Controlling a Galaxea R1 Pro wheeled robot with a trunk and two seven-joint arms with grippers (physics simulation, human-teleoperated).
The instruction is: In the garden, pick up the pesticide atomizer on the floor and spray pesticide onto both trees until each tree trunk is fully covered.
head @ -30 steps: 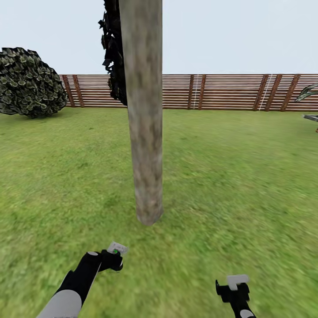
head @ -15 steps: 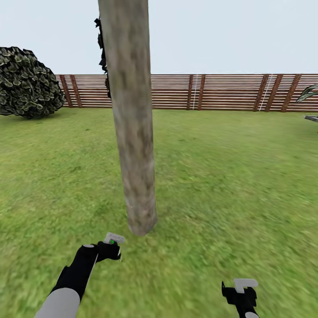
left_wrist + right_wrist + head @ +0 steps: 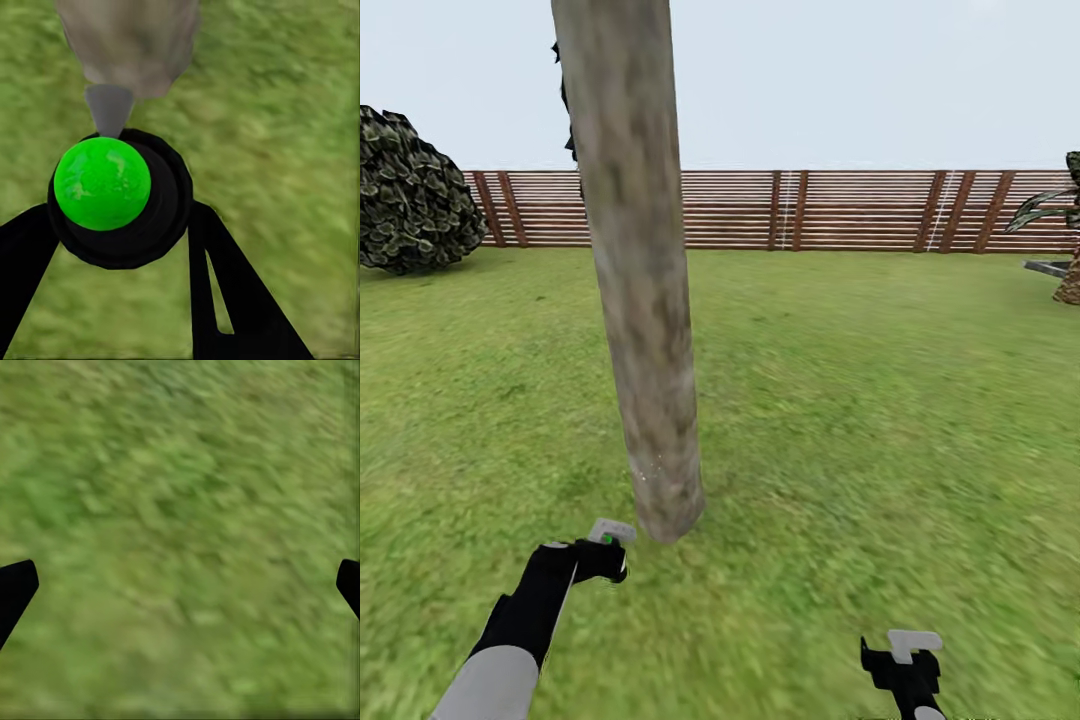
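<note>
A beige-grey mottled tree trunk (image 3: 640,300) rises from the lawn straight ahead and leans slightly left in the head view. My left gripper (image 3: 600,556) is low beside the trunk's base, shut on the pesticide atomizer (image 3: 608,535). In the left wrist view the atomizer (image 3: 103,184) shows a bright green cap in a black collar, held between the black fingers (image 3: 225,300) of the left gripper (image 3: 120,251). Its grey nozzle points at the trunk's foot (image 3: 127,45). My right gripper (image 3: 905,665) hangs open over bare grass, its fingertips (image 3: 15,589) wide apart around the right gripper's gap (image 3: 180,585).
A brown slat fence (image 3: 840,210) closes the lawn at the back. A round dark shrub (image 3: 410,200) stands at the far left, and a short palm (image 3: 1065,250) at the far right. A dark conifer (image 3: 567,110) peeks out behind the trunk. Open grass lies to the right.
The head view has shifted, so the trunk now sits further left. My left gripper with the atomizer has come closer to the trunk's base. The right gripper has barely moved.
</note>
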